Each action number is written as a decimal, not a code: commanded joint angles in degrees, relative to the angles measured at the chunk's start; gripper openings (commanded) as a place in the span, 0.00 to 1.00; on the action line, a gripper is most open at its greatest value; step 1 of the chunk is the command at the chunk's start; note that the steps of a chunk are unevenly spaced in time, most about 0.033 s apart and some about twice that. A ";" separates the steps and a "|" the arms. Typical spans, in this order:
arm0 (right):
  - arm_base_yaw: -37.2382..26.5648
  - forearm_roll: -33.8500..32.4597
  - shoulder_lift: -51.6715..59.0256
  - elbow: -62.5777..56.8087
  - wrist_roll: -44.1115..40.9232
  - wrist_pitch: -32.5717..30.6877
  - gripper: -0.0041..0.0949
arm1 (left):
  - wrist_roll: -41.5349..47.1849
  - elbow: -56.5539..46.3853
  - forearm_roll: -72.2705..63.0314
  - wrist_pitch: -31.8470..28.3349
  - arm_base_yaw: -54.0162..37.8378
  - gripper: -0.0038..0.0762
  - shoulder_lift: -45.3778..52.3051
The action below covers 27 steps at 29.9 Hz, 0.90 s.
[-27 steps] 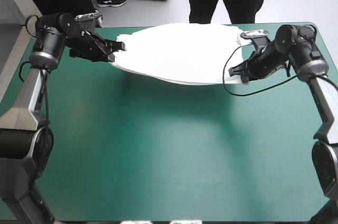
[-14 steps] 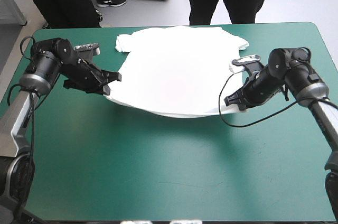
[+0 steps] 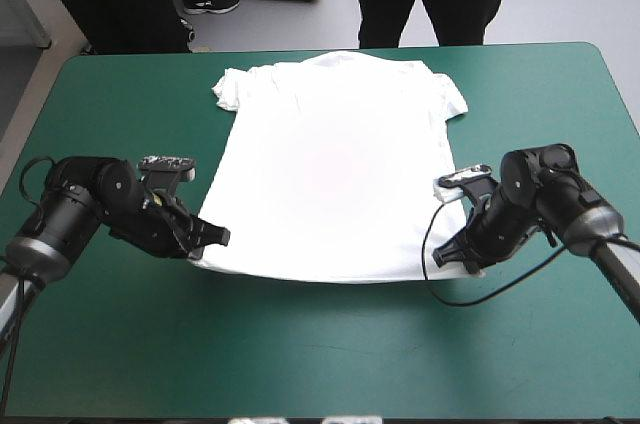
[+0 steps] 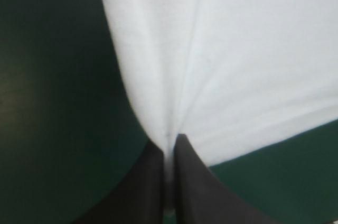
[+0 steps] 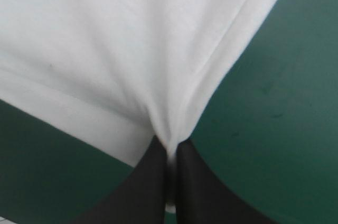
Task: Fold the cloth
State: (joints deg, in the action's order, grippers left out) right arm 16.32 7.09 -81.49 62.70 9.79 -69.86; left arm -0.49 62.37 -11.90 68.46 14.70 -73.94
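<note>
T-shirt (image 3: 335,164) spread out on the counter (image 3: 300,344); left fingers (image 4: 149,188) clamp one hem corner, right fingers (image 5: 150,183) clamp the other hem corner

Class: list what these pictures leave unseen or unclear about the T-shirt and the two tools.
High view: the pinched hem corners of the T-shirt, partly covered by the left tool and right tool.
Both wrist views: collar and sleeves, outside the frame.
Both wrist views: number of layers pinched, blurred close to the tips.
</note>
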 commanded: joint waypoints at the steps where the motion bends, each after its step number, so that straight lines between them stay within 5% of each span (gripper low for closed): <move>1: 0.09 -0.63 6.43 -4.32 -0.55 -0.50 0.02 | 0.16 -4.74 -1.01 -1.55 0.41 0.03 5.28; 23: 0.33 5.05 13.71 -18.78 0.36 -1.41 0.03 | 0.49 -25.32 -5.03 -3.64 0.41 0.03 18.76; 27: 0.33 5.05 13.71 -18.78 2.14 0.63 0.10 | 0.49 -26.62 -4.82 -7.28 0.41 0.05 18.76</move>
State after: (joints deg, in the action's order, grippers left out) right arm 16.70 11.55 -69.25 42.82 10.34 -69.28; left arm -0.40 35.12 -15.49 63.52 14.70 -55.93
